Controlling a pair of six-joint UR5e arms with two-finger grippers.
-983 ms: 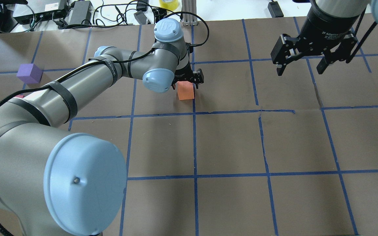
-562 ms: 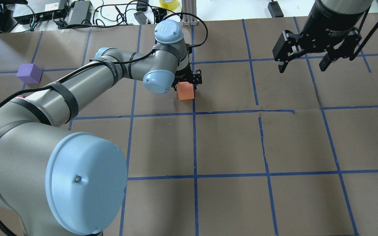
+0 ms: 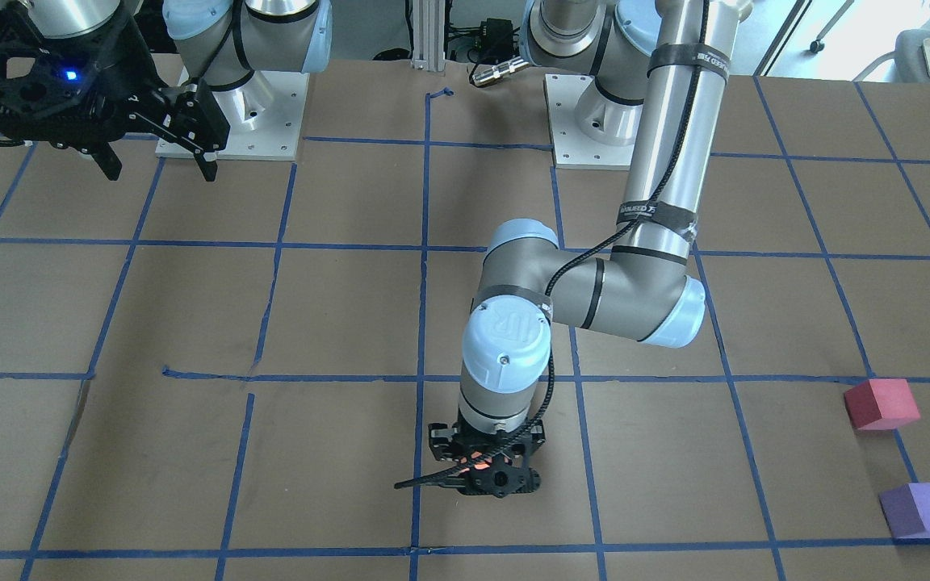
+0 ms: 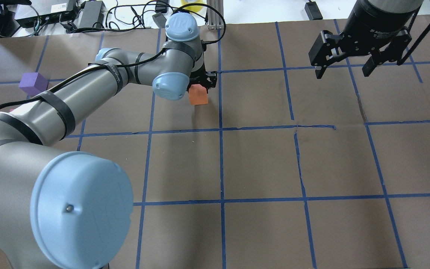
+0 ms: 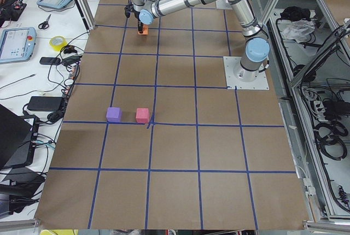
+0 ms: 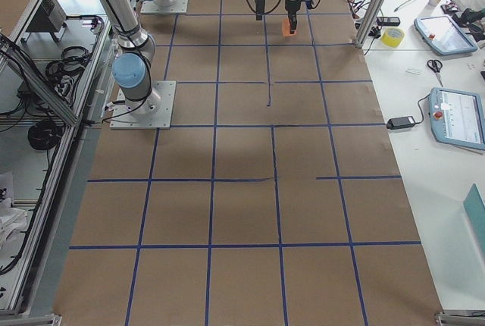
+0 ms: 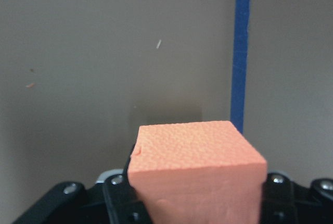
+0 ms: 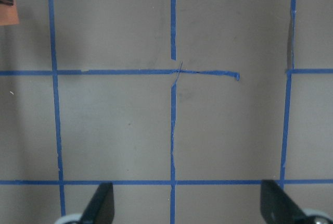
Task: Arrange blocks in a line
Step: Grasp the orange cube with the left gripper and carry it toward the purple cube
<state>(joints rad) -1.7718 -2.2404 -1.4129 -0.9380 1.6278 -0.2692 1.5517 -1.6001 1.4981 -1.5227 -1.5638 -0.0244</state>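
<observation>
Orange block (image 4: 198, 96) sits pinched between the left fingers (image 4: 210, 79). In the left wrist view we see it filling the gap between them, with its top face toward the camera. We cannot tell whether its underside touches the desk (image 4: 259, 164). A blue tape line (image 7: 240, 52) runs just beside the left fingers, on their robot-right side, and the orange block is apart from it. The pinkish-red block (image 3: 881, 403) and the purple block (image 3: 921, 510) lie flat on the desk. Both are well apart from the left fingers, out on the robot's left of them. The two are near each other but not touching, with the purple one farther from the robot's base. In the overhead view the left arm (image 4: 88, 89) hides most of the pinkish-red block. The right fingers (image 4: 318, 65) are spread wide with nothing between them. They hang above the desk, well apart from the left fingers on the robot's right.
</observation>
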